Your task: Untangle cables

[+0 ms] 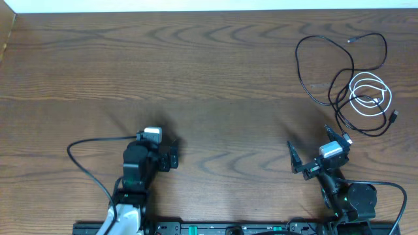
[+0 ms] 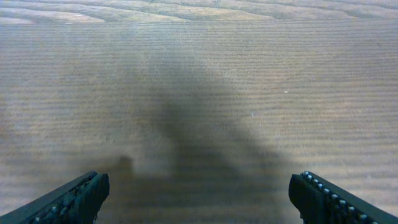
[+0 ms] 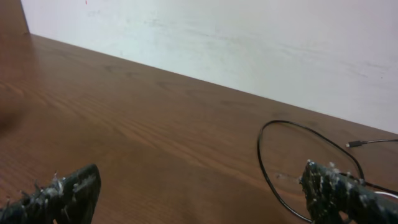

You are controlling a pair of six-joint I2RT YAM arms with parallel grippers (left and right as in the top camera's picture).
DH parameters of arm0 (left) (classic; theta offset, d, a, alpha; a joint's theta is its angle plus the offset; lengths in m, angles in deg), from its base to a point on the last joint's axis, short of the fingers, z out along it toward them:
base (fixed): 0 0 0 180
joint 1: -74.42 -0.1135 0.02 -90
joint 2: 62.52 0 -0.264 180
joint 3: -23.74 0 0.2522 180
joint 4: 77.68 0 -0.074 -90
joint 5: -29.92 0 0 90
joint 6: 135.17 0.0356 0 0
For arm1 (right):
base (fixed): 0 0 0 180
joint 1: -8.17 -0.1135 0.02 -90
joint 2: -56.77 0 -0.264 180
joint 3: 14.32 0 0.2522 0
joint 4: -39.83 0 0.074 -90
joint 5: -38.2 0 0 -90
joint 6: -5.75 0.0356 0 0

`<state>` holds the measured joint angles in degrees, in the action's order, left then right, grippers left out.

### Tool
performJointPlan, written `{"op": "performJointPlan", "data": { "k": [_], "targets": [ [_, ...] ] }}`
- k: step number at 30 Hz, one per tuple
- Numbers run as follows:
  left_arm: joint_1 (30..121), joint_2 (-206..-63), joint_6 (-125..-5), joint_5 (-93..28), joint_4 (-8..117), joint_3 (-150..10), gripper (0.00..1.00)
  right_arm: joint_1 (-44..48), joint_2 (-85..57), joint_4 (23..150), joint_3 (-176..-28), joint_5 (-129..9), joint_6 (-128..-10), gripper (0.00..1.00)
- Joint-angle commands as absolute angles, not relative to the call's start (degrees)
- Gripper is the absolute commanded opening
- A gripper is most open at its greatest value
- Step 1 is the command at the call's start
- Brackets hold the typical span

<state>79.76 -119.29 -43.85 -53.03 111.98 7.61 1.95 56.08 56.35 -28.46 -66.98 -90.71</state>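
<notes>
Two cables lie tangled at the table's far right. In the overhead view the long black cable runs in wide loops, and the white cable is coiled on top of its lower part. My right gripper stands open just below and left of the tangle, touching nothing. From the right wrist, one black loop curves past the right fingertip, with a small plug end beyond it. The right gripper has only bare wood between its jaws. My left gripper is open and empty over bare wood, far from the cables.
The wooden table stretches left of the tangle. A pale wall rises behind the table's far edge. A thick black robot wire arcs beside the left arm, and another runs by the right arm's base.
</notes>
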Motion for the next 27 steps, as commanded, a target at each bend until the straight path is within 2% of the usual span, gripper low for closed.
{"op": "performJointPlan", "data": {
  "k": [1,12,18,27],
  "targets": [
    [79.59,-115.60,-43.52,-54.19,112.49,9.49,0.98,2.13,56.50,56.66,-28.40,-66.74,-90.08,0.99],
    [79.59,-101.87,-44.63,-54.43,96.55,9.75,0.98,2.13,56.50,56.63,-28.40,-66.74,-90.08,0.99],
    [79.59,-88.83,-45.03,-54.80,84.33,9.75,0.98,2.13,56.50,56.66,-28.40,-66.74,-90.08,0.99],
    [79.59,-73.83,-45.00,-54.98,84.75,9.75,0.98,2.13,56.50,56.63,-28.40,-66.74,-90.08,0.99]
  ]
}}
